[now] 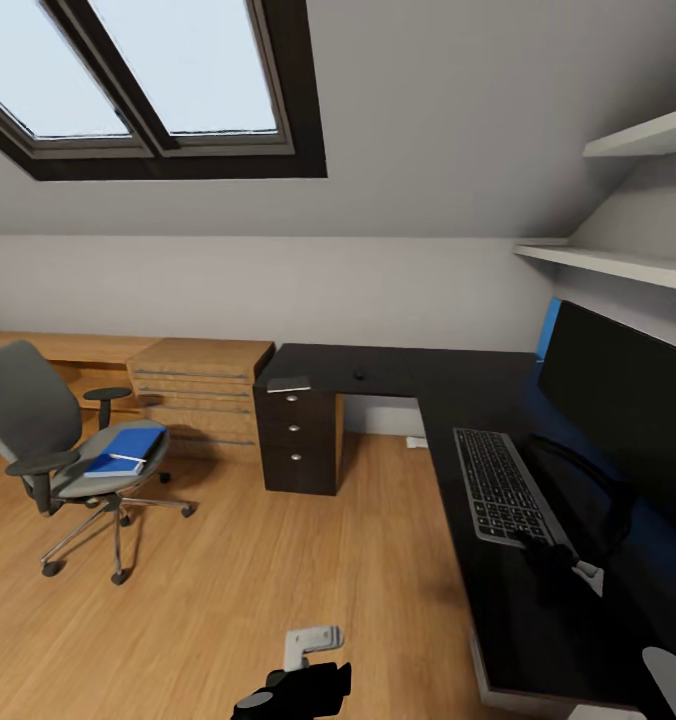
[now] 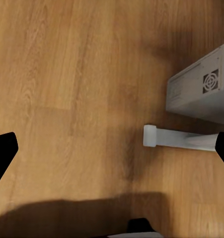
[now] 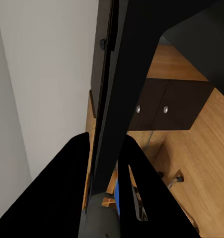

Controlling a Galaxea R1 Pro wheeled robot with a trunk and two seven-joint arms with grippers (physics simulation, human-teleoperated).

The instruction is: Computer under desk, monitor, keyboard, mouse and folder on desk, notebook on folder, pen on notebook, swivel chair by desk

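Bedroom surface (image 1: 498, 610) already carries monitor (image 1: 623, 400), keyboard (image 1: 500, 485) and mouse (image 1: 359, 375); we judge folder (image 1: 130, 447) pending on swivel chair (image 1: 53, 440), left pincer (image 2: 112, 148) open, right pincer holding keyboard.

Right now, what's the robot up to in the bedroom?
The right gripper holds the keyboard. The left gripper hangs open over the wood floor, near the grey computer. The keyboard and monitor sit on the black desk, the mouse farther along it. The blue folder lies on the swivel chair, away from the desk.
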